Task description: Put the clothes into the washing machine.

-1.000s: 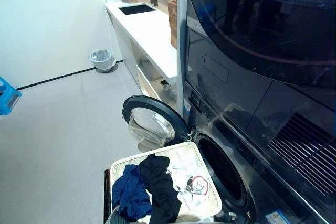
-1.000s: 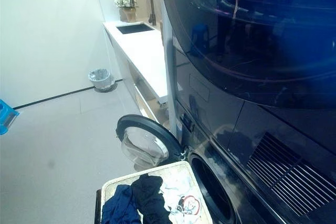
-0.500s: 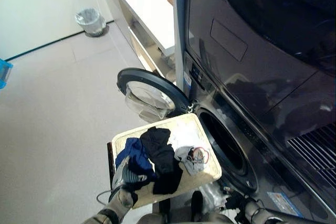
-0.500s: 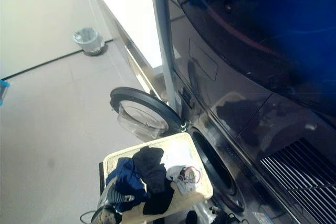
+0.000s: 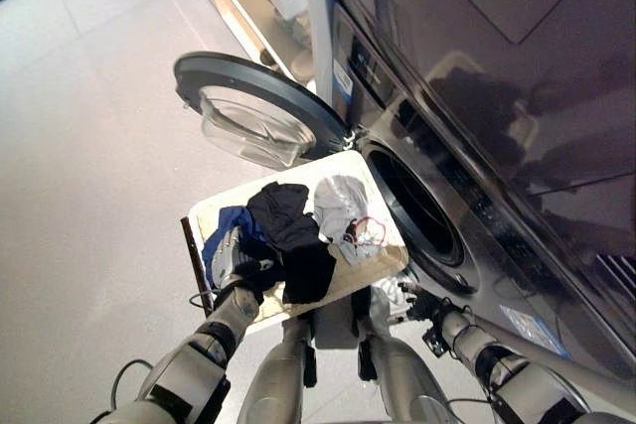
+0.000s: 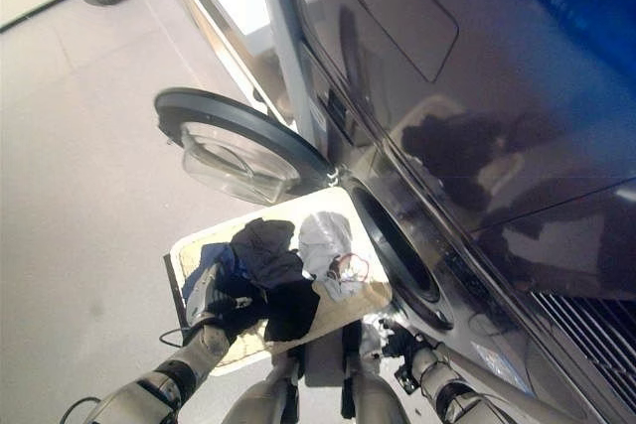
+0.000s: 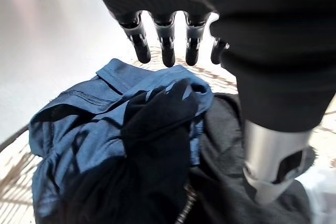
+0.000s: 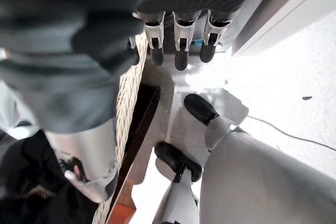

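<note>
Beside the washing machine point(image 5: 467, 136), the clothes are lying in a heap in a pale woven basket point(image 5: 373, 270) standing directly in front of the round drum opening point(image 5: 417, 208): a blue garment point(image 7: 84, 129) at the end far from the machine, a black garment point(image 5: 293, 235) in the middle, and a white printed garment point(image 5: 343, 211) nearest the opening. The left hand point(image 5: 234, 257) is hovering over the blue garment with fingers point(image 7: 168, 45) extended and relaxed, gripping nothing. The right hand point(image 8: 176, 38) is hanging low beside the basket edge nearest the machine, fingers straight and empty. The machine's door point(image 5: 253, 111) is standing swung open, beyond the basket.
</note>
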Available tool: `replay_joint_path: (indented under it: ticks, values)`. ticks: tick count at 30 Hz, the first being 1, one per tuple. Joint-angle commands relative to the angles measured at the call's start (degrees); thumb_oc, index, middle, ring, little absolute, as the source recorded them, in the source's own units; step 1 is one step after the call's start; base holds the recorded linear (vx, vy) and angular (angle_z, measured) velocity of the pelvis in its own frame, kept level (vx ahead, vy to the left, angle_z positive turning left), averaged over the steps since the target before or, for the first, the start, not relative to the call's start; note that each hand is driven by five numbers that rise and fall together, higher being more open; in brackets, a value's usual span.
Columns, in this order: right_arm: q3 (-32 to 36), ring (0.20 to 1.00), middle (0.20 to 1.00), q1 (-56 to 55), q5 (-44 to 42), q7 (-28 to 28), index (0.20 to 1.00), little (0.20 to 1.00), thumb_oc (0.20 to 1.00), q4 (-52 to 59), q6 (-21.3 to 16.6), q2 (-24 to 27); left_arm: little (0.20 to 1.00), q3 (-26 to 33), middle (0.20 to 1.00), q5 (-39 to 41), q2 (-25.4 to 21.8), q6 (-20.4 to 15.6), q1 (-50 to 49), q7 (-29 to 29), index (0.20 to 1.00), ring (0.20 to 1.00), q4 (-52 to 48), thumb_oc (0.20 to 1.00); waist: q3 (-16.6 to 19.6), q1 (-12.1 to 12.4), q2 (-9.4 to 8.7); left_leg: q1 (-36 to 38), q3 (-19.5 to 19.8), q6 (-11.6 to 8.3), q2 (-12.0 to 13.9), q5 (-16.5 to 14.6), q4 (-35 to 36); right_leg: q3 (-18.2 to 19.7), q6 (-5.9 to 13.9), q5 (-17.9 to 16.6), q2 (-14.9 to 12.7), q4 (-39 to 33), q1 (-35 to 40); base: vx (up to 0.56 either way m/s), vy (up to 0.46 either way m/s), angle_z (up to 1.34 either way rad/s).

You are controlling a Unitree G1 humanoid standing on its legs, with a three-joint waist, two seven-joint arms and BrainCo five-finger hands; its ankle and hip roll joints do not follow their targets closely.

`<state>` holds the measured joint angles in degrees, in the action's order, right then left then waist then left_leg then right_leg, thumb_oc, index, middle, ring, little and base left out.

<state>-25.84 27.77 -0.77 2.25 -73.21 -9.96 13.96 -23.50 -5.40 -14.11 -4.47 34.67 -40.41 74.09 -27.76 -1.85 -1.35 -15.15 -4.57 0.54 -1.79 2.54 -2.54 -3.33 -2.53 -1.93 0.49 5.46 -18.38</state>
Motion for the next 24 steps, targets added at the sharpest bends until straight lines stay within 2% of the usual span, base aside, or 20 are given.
replay_joint_path:
  ticks: [1, 3, 6, 12, 13, 16, 17, 19, 21, 22, 24]
  values:
    - [-2.8, 1.000, 1.000, -0.9, -4.0, -0.8, 1.000, 1.000, 1.000, 3.0, -0.9, -0.7, 1.000, 1.9, 1.000, 3.0, -2.2, 4.2, 3.6, -2.9, 1.000, 1.000, 3.6, 1.000, -0.8, -2.0, -2.89, -7.1, 0.5, 1.49, -3.6, 0.5, -7.9, 4.3, 4.68, -9.7, -2.5, -3.2, -4.3, -0.06, 0.040, -0.21]
    - [-2.8, 1.000, 1.000, -0.4, -5.9, -1.2, 1.000, 1.000, 1.000, 3.7, -1.3, -0.6, 1.000, 2.1, 1.000, 3.6, -3.8, 7.7, 6.3, -2.4, 1.000, 1.000, 4.7, 1.000, -2.0, -2.6, -3.60, -9.2, 0.1, 1.58, -3.3, 0.6, -9.0, 4.5, 4.58, -9.8, -2.3, -1.6, -6.7, -0.06, 0.044, -0.25]
    - [-3.3, 1.000, 1.000, -0.1, -7.7, -1.4, 1.000, 1.000, 1.000, 4.6, -1.7, 0.0, 1.000, 1.8, 1.000, 3.0, -5.3, 10.1, 8.5, -2.0, 1.000, 1.000, 5.9, 1.000, -2.0, -3.5, -3.74, -13.1, -0.1, 1.56, -2.9, 0.9, -10.6, 4.6, 4.19, -9.4, -1.6, 1.0, -10.8, -0.06, 0.053, -0.09]
    - [-4.1, 1.000, 1.000, -0.1, -10.6, -2.1, 1.000, 1.000, 1.000, 9.0, -1.7, 2.0, 1.000, -2.0, 1.000, -3.7, -7.4, 16.3, 11.4, 0.8, 1.000, 1.000, 5.7, 1.000, -2.0, -4.8, -2.91, -21.4, 0.1, 1.60, -2.7, 0.8, -15.8, 4.1, 3.50, -8.0, -1.1, 6.7, -19.2, -0.04, 0.048, -0.02]
    - [-4.0, 1.000, 1.000, -0.3, -11.1, -2.1, 1.000, 1.000, 1.000, 9.9, -2.1, 2.5, 1.000, -3.2, 1.000, -6.4, -7.9, 18.5, 11.8, 2.0, 1.000, 1.000, 5.8, 1.000, -2.0, -5.0, -2.66, -23.1, 0.3, 1.67, -2.5, 0.3, -17.3, 3.9, 3.41, -7.4, -1.1, 8.0, -20.8, -0.03, 0.026, 0.04]
    - [-4.0, 1.000, 1.000, -0.8, -12.0, -2.3, 1.000, 1.000, 1.000, 11.9, -2.8, 3.7, 1.000, -5.7, 1.000, -8.7, -9.0, 21.9, 11.6, 6.1, 1.000, 1.000, 5.6, 1.000, -2.0, -5.2, -2.29, -26.2, 0.9, 1.72, -2.5, 0.0, -19.3, 3.4, 3.26, -7.0, -1.4, 9.4, -23.9, -0.03, 0.020, 0.07]
    - [-4.0, 1.000, 1.000, -0.7, -12.2, -2.3, 1.000, 1.000, 1.000, 12.0, -3.2, 3.9, 0.551, -6.1, 0.551, -8.4, -9.4, 21.9, 11.5, 7.5, 0.551, 0.551, 5.6, 0.551, -2.0, -5.2, -2.17, -26.9, 1.1, 1.72, -2.5, -0.1, -19.7, 3.3, 3.20, -7.0, -1.4, 9.7, -24.7, -0.03, 0.012, 0.06]
    - [-3.9, 1.000, 1.000, -0.9, -12.6, -2.3, 1.000, 1.000, 1.000, 12.6, -4.0, 4.3, 0.416, -6.4, 0.416, -8.6, -9.8, 21.4, 11.3, 10.0, 0.416, 0.416, 5.8, 0.416, -2.0, -5.3, -2.06, -27.8, 1.3, 1.79, -2.5, -0.2, -20.0, 3.2, 3.02, -6.9, -1.5, 9.9, -25.4, -0.03, 0.009, 0.04]
    - [-3.7, 1.000, 1.000, -0.9, -13.0, -2.5, 1.000, 1.000, 1.000, 13.1, -4.5, 4.5, 0.335, -6.6, 0.335, -7.3, -10.0, 20.3, 11.0, 11.5, 0.335, 0.335, 5.9, 0.335, -2.0, -5.2, -1.91, -28.3, 1.6, 1.79, -2.6, -0.2, -20.3, 3.2, 2.88, -6.8, -1.5, 10.1, -25.9, -0.03, 0.013, 0.04]
    - [-3.6, 1.000, 1.000, -0.8, -13.2, -2.5, 1.000, 1.000, 1.000, 13.5, -4.6, 4.6, 0.200, -6.4, 0.200, -7.3, -10.1, 19.6, 10.8, 12.5, 0.200, 0.200, 5.9, 0.200, -2.0, -5.2, -1.79, -28.5, 1.7, 1.78, -2.6, -0.2, -20.5, 3.2, 2.79, -6.7, -1.5, 10.3, -26.1, 0.00, 0.000, 0.00]
    - [-3.2, 1.000, 1.000, -0.8, -13.5, -2.5, 1.000, 1.000, 1.000, 14.1, -5.1, 4.8, 0.200, -6.3, 0.200, -6.0, -10.1, 18.2, 10.5, 13.3, 0.200, 0.200, 5.8, 0.200, -2.0, -5.2, -1.60, -28.5, 1.9, 1.78, -2.7, 0.0, -20.3, 3.1, 2.70, -6.6, -1.5, 10.4, -26.0, -0.04, 0.017, 0.01]
